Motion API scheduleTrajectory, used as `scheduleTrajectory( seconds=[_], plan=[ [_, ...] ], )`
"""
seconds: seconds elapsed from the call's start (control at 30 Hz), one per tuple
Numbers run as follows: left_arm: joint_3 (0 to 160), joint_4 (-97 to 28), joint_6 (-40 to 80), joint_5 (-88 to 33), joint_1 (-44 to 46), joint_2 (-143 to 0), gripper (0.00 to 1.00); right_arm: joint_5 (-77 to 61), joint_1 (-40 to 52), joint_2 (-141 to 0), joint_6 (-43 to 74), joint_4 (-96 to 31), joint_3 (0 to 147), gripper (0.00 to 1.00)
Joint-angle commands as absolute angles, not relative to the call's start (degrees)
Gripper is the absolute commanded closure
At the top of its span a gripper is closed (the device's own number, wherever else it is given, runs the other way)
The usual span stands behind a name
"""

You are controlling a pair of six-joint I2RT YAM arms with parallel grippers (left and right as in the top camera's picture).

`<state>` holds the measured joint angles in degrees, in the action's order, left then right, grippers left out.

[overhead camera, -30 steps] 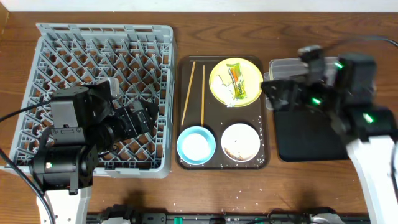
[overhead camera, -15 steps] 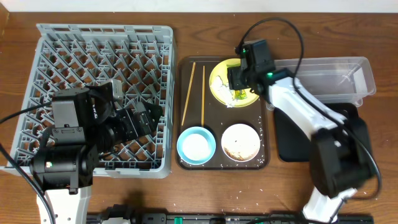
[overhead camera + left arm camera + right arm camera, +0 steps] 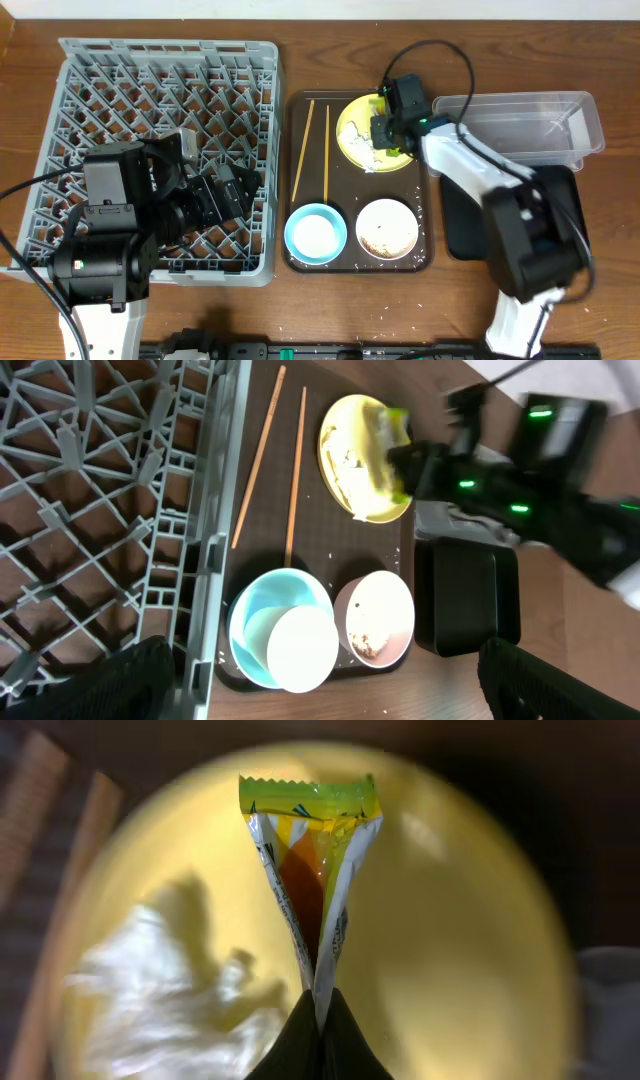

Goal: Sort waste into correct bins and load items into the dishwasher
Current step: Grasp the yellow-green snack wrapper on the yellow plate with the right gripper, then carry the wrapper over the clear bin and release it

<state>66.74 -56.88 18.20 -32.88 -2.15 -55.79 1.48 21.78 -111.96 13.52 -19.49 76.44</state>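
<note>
Green-and-orange wrapper (image 3: 315, 870), serrated end away from right jaws pinching it, over yellow plate (image 3: 460, 940), left jaws spread

Looks down past a grey rack (image 3: 100, 510) onto a brown tray (image 3: 320, 555) holding two chopsticks (image 3: 297, 475) side by side, a yellow plate (image 3: 350, 470) with a green wrapper (image 3: 392, 428) under a blurred black arm (image 3: 530, 470), a blue bowl (image 3: 262, 622) just beside a white bowl (image 3: 385, 605) with brown scraps (image 3: 365, 645), a black tray (image 3: 467, 600) beyond.

Right arm (image 3: 540, 470) blurred; plate (image 3: 353, 131) partly hidden.
</note>
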Motion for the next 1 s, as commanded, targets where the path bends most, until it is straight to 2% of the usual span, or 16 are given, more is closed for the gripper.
scheduleTrajectory(
  seconds=[0.0, 0.07, 0.17, 0.27, 0.53, 0.97],
  plan=[
    [67.83, -57.06, 18.06, -33.45, -2.28, -55.72, 0.02, 3.7, 21.5, -101.03, 16.23, -22.65, 77.23, 0.99],
    [67.83, -57.06, 18.06, -33.45, -2.28, -55.72, 0.02, 6.85, 21.04, -96.99, 20.27, -25.82, 77.23, 0.99],
    [67.83, -57.06, 18.06, -33.45, -2.28, -55.72, 0.02, 16.47, 17.89, -88.99, 36.12, -34.54, 77.21, 0.99],
    [67.83, -57.06, 18.06, -33.45, -2.28, -55.72, 0.02, 15.73, 12.38, -87.09, 40.16, -37.12, 77.21, 0.99],
    [67.83, -57.06, 18.06, -33.45, -2.28, -55.72, 0.02, 10.87, 1.87, -87.33, 40.21, -42.78, 77.12, 0.99],
    [67.83, -57.06, 18.06, -33.45, -2.28, -55.72, 0.02, 10.0, 1.43, -87.33, 40.07, -44.58, 77.12, 0.99]
  ],
)
